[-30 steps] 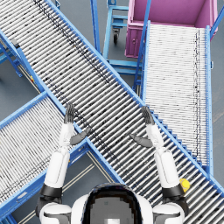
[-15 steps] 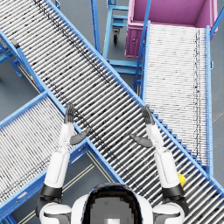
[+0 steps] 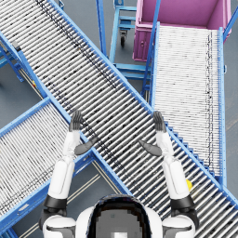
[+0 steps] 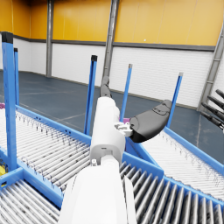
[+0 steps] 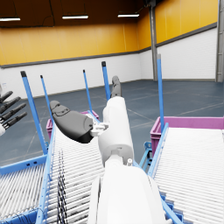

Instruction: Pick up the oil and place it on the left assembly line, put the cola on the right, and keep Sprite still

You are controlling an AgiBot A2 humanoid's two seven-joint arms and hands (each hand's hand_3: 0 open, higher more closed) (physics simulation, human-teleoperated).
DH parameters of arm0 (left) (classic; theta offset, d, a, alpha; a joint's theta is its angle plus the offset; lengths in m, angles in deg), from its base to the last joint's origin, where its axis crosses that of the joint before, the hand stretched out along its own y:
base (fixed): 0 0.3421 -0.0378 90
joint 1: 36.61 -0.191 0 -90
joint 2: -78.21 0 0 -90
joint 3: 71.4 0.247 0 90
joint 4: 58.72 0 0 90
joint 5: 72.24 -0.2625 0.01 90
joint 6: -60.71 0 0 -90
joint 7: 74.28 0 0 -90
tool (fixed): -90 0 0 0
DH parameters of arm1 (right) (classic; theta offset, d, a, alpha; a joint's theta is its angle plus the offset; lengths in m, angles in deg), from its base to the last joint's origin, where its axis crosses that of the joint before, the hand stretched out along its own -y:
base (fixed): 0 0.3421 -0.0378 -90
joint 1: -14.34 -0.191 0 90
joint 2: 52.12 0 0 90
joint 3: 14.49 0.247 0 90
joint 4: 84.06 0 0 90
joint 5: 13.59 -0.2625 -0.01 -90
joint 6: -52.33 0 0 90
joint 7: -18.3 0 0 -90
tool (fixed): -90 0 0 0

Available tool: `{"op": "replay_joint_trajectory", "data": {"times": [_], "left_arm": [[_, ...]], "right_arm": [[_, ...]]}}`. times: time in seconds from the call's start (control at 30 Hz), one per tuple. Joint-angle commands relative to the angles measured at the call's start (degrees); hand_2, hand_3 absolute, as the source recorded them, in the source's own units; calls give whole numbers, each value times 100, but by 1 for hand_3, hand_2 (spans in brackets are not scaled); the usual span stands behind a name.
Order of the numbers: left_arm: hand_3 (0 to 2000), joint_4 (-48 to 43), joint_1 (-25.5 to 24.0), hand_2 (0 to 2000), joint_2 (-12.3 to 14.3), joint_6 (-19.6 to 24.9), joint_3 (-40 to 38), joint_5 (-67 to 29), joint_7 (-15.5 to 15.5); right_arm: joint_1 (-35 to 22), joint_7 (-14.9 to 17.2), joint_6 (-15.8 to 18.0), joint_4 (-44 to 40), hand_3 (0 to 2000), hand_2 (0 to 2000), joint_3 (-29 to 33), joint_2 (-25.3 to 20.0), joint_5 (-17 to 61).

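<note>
Yellow item [image 3: 188,184] slid forward, well behind fingers [image 3: 157,117] of right hand [image 3: 157,128].

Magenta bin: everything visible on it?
The magenta bin is an open-topped box with ribbed outer walls, plastic by its look, upright at the far end of the right roller conveyor, whose rollers run up to its near wall. Blue frame posts stand beside it. Its far part is cut off by the head view's edge.

white arms [image 3: 60,174], dark hands [image 3: 76,124], black elbow bands [image 3: 56,203]
</note>
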Motion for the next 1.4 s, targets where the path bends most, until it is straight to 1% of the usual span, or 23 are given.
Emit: {"op": "replay_joint_trajectory", "data": {"times": [0.03, 0.23, 0.37, 0.7, 0.9, 0.93, 0.97, 1.0, 1.03, 1.07, 1.13, 1.17, 1.4], "left_arm": [[0, -201, 136, 0, 75, 16, -261, 0, 16], [0, -346, 417, 0, 242, 51, -639, -1527, 51], [0, -394, 621, 0, 313, 55, -916, -2006, 55], [0, -355, 858, 0, 373, 56, -1565, -2169, 56], [0, -315, 939, 0, 386, 56, -1847, -2173, 56], [0, -303, 959, 0, 385, 56, -1891, -2173, 56], [0, -312, 846, 0, 410, 56, -1776, -2173, 56], [0, -315, 946, 0, 394, 56, -1948, -2173, 56], [0, -303, 913, 0, 405, 56, -1975, -2173, 56], [0, -302, 860, 0, 419, 56, -1881, -2173, 56], [0, -334, 933, 0, 411, 56, -1989, -2173, 56], [0, -310, 856, 0, 431, 56, -1945, -2173, 56], [0, -316, 924, 0, 441, 56, -2051, -2173, 56]], "right_arm": [[-161, -16, -16, 142, 0, 0, 182, -97, 0], [-382, -51, -50, 240, 0, 0, 438, -278, 1456], [-538, -55, -54, 338, 0, 0, 672, -373, 1799], [-832, -56, -55, 411, 0, 0, 1164, -512, 1915], [-833, -56, -55, 480, 0, 0, 1512, -545, 1918], [-832, -56, -55, 475, 0, 0, 1539, -551, 1918], [-832, -56, -55, 470, 0, 0, 1565, -556, 1918], [-851, -56, -55, 473, 0, 0, 1568, -561, 1918], [-833, -56, -55, 465, 0, 0, 1594, -568, 1918], [-816, -56, -55, 492, 0, 0, 1605, -574, 1918], [-816, -56, -55, 492, 0, 0, 1612, -586, 1918], [-817, -56, -55, 492, 0, 0, 1616, -591, 1918], [-801, -56, -55, 454, 0, 0, 1654, -630, 1917]]}}
